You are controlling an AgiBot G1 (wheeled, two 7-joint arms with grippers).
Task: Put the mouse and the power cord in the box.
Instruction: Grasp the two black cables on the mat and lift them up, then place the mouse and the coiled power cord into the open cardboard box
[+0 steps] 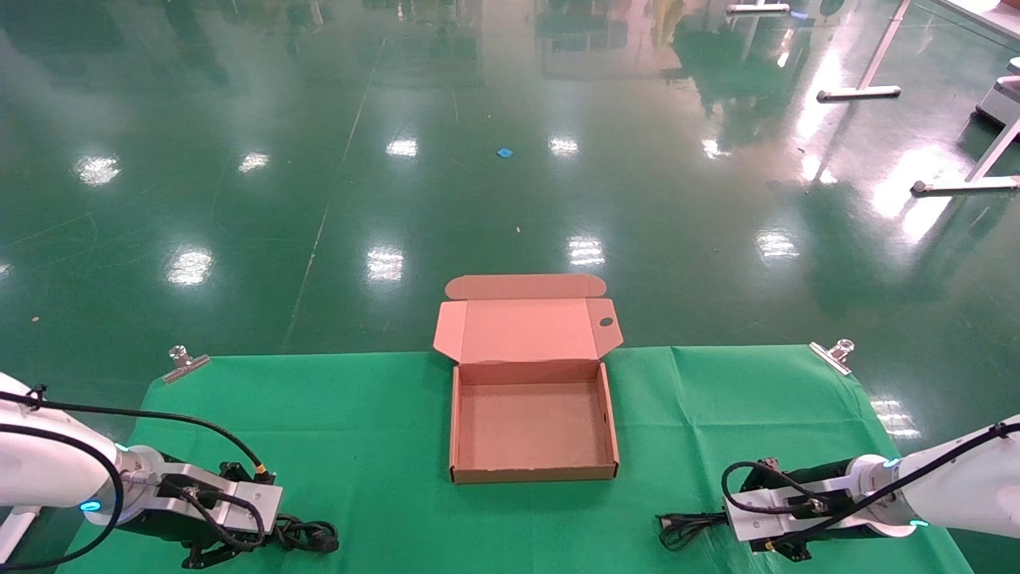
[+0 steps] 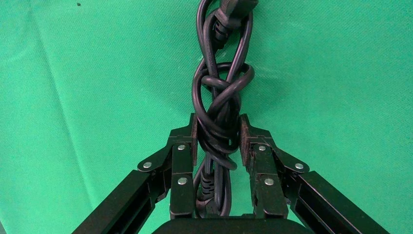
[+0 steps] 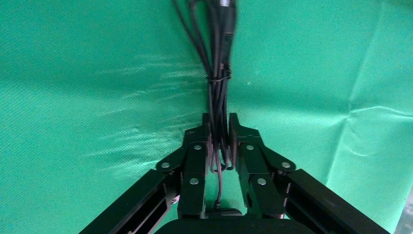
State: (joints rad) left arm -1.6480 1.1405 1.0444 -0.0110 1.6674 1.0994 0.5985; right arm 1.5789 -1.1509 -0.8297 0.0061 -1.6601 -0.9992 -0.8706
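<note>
Both grippers sit low at the table's near edge: left gripper (image 2: pixel 217 139) clamped on the knotted power cord (image 2: pixel 220 92), right gripper (image 3: pixel 220 134) pinching the mouse's bundled cable (image 3: pixel 217 97), apparently ready to carry them to the open box (image 1: pixel 532 470) between them.

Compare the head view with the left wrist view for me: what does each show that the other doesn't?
Only the head view shows the box, open and empty on the green cloth, and the right gripper low at the near right over a bundle of thin cable. Only the left wrist view shows the left gripper with its jaws closed on the knotted power cord. Both show the left gripper, the cord and the cloth.
</note>
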